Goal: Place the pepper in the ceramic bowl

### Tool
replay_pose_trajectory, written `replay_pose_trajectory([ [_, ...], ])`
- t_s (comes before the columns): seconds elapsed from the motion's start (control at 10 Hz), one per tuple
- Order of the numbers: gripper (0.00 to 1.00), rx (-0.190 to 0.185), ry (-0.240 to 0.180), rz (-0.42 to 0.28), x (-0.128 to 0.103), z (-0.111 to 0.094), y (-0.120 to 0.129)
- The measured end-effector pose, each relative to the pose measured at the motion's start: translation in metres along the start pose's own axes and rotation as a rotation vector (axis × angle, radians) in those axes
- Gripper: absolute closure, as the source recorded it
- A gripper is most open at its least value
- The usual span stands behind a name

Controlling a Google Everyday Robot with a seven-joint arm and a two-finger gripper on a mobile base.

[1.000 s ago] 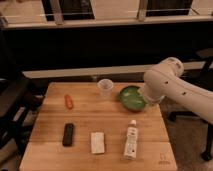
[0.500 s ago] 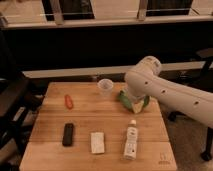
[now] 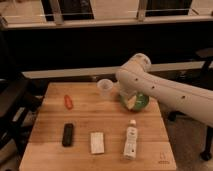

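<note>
Red-orange pepper (image 3: 68, 102) lies near-to-far, well apart from the ceramic bowl (image 3: 143, 103), where the pincer (image 3: 131, 102) sits, its state unclear.

Matt wooden table (image 3: 50, 145), glossy green ceramic bowl (image 3: 142, 103), translucent plastic cup (image 3: 105, 87), claw (image 3: 131, 102) at bowl.

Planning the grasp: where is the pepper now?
Camera view: the pepper lies left on the table, behind the black block; the gripper is right, at the ceramic bowl.

Red pepper (image 3: 68, 102) lies left; gripper (image 3: 131, 102) at green ceramic bowl (image 3: 143, 102)
</note>
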Motion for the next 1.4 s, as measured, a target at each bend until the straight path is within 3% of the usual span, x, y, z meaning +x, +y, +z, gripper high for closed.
replay_pose_trajectory([
  [0.2, 0.2, -0.01, -0.022, -0.067, -0.018, 0.006, -0.022],
  [0.4, 0.2, -0.009, -0.036, -0.177, -0.029, 0.011, -0.038],
  [0.8, 0.2, -0.017, -0.06, -0.209, -0.051, 0.018, -0.059],
  [1.4, 0.2, -0.005, -0.085, -0.317, -0.084, 0.033, -0.094],
])
